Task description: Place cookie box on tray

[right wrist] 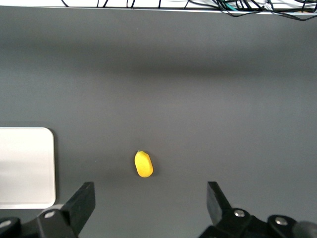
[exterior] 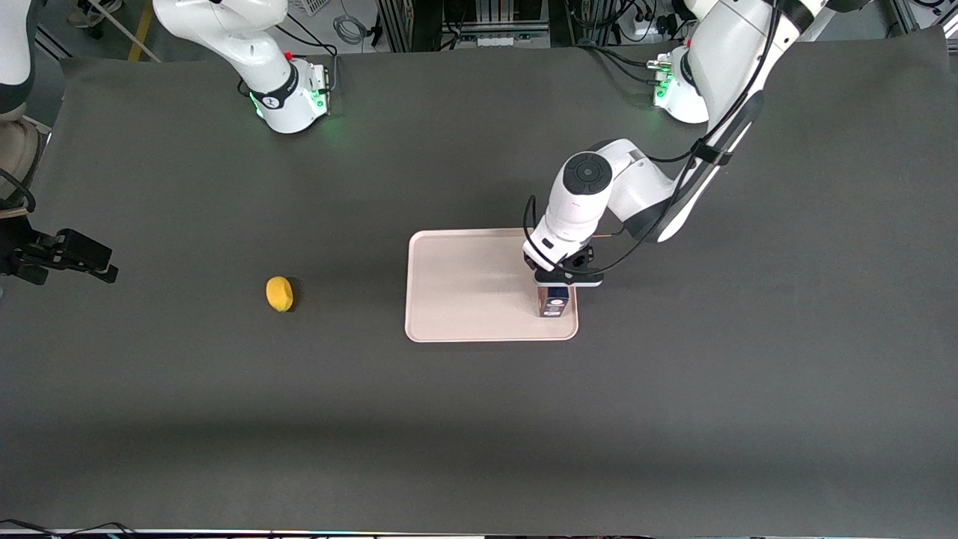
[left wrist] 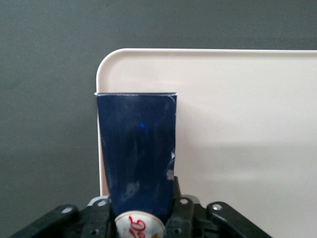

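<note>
Currently: gripper clamps the box upright.
Box bottom apparently rests on the tray, directly below it.

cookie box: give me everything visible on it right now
The slim dark navy-blue cardboard cookie box stands upright over the pale pink rectangular tray, near the corner closest to the front camera at the working arm's end. A white-and-red oval logo shows on one face. In the wrist view its side edge looks slightly dented. The left arm's tool sits directly above, shut on its upper part; whether its base touches the tray cannot be told.
</note>
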### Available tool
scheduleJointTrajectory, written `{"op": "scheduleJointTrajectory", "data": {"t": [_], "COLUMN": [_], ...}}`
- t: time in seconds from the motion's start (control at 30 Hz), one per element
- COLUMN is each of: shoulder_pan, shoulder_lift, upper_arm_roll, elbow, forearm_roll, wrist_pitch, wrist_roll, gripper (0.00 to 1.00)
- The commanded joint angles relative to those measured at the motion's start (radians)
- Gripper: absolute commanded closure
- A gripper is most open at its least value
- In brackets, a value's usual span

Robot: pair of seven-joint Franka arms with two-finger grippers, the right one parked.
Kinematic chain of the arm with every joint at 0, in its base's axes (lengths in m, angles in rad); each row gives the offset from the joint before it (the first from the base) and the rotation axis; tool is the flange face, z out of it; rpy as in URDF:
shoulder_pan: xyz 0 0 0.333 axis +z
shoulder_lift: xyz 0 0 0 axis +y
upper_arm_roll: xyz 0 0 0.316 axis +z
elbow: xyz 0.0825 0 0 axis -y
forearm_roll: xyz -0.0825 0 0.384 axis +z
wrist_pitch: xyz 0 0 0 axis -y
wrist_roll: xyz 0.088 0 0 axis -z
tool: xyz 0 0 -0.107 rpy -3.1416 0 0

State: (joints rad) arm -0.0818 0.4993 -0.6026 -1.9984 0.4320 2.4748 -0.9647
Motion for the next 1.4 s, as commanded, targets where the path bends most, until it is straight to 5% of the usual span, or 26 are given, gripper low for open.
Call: {"op": "scheduleJointTrajectory", "data": {"t": [0.0,0.17,1.2,1.37], "shoulder_pan": [-0.021,-0.021,0.034,0.091], "shoulder_lift": [0.012,0.012,-0.148,-0.244], "upper_arm_roll": [0.015,0.015,0.018,0.029], "elbow": [0.024,0.024,0.092,0.113], "forearm_roll": [0.039,0.042,-0.015,-0.188], "wrist_pitch": [-0.001,-0.001,-0.083,-0.207], "wrist_roll": [-0.035,-0.035,0.053,0.275], "gripper": [0.33,0.0,0.0,0.0]}}
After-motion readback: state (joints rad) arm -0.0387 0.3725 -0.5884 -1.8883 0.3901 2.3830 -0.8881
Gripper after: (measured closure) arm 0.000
